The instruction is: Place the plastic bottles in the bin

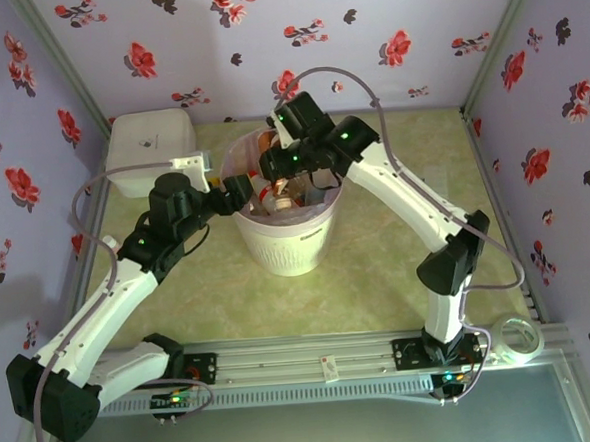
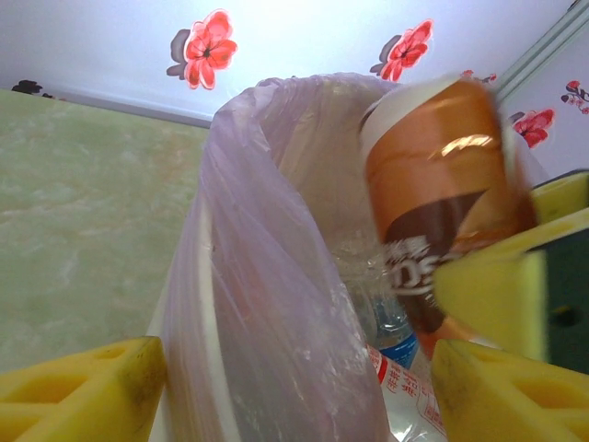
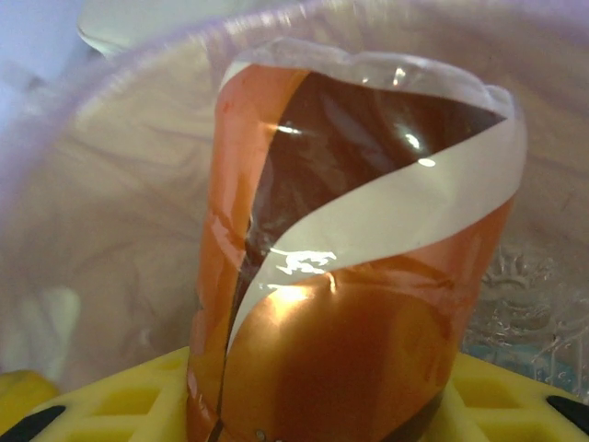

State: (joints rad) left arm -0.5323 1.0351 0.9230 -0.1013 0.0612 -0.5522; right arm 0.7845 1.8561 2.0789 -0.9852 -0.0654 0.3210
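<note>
The bin (image 1: 288, 239), white and ribbed with a pale pink liner (image 2: 276, 304), stands mid-table. My right gripper (image 1: 278, 170) hangs over its mouth, shut on a plastic bottle with an orange, brown and white label (image 3: 368, 276). That bottle (image 2: 433, 175) is upright inside the liner's rim, pinched between yellow fingers (image 3: 110, 405). My left gripper (image 1: 237, 194) is at the bin's left rim, open, its yellow fingers (image 2: 83, 391) straddling the rim and liner without closing on them. In the bin lie a clear bottle with a blue label (image 2: 398, 343) and one with a red-and-white label (image 2: 405, 391).
A white rounded lidded box (image 1: 150, 150) sits at the back left, close to the left arm. A white tape ring (image 1: 515, 336) lies near the right arm's base. Floral walls close in the table on three sides.
</note>
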